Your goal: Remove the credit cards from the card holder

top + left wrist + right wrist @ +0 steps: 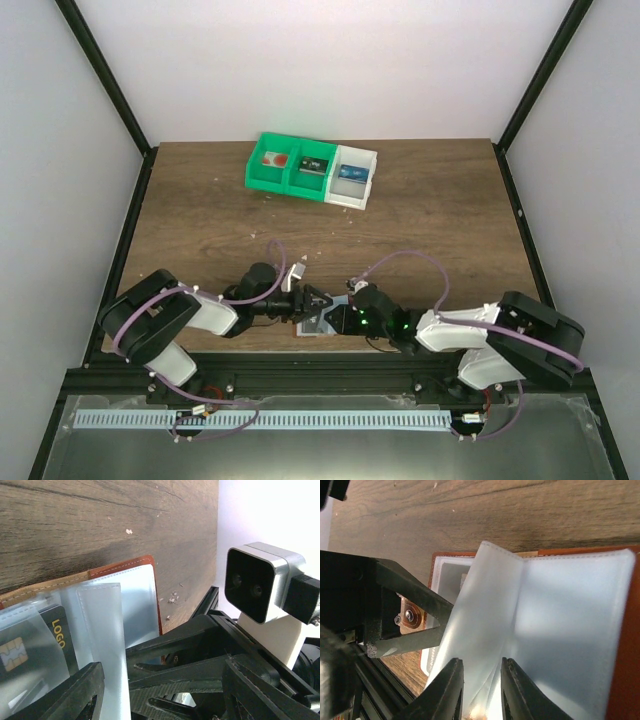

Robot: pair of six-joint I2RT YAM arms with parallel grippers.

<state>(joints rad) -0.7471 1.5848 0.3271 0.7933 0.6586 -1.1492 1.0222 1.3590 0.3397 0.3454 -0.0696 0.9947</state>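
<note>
Lying open at the middle of the near edge of the brown wood-grain bench (pixel 200 200), the reddish-brown leather bifold card holder (pixel 570 605) showed frosted pale grey-blue plastic leaves fanned up from its centre fold. Its near side sat close to the black frame rail (pixel 330 372) that ran along that edge.

The right pincer (pixel 481 666) came in from the near right corner. Its two black fingers stood almost together, opening around one upright frosted leaf of the card holder. The left pincer (pixel 308 302) came in from the near left corner and met it over the fold. In its wrist view the fingers were apart, one at each lower corner, and a leaf stood just beside the left one without being gripped.

A dark plastic credit card (pixel 62 650) sat inside a frosted pocket, with the gold word "LOGO" running along its edge. A gold chip (pixel 12 655) showed through the plastic beside it. No other writing could be read.

Bare wood stretched from the two pincers to the far edge. There, a green-and-white three-compartment plastic bin (pixel 270 183) stood near the middle, well apart from the card holder, with a small item in each compartment. The bench's left and right edges ran beside black corner posts and pale walls.
</note>
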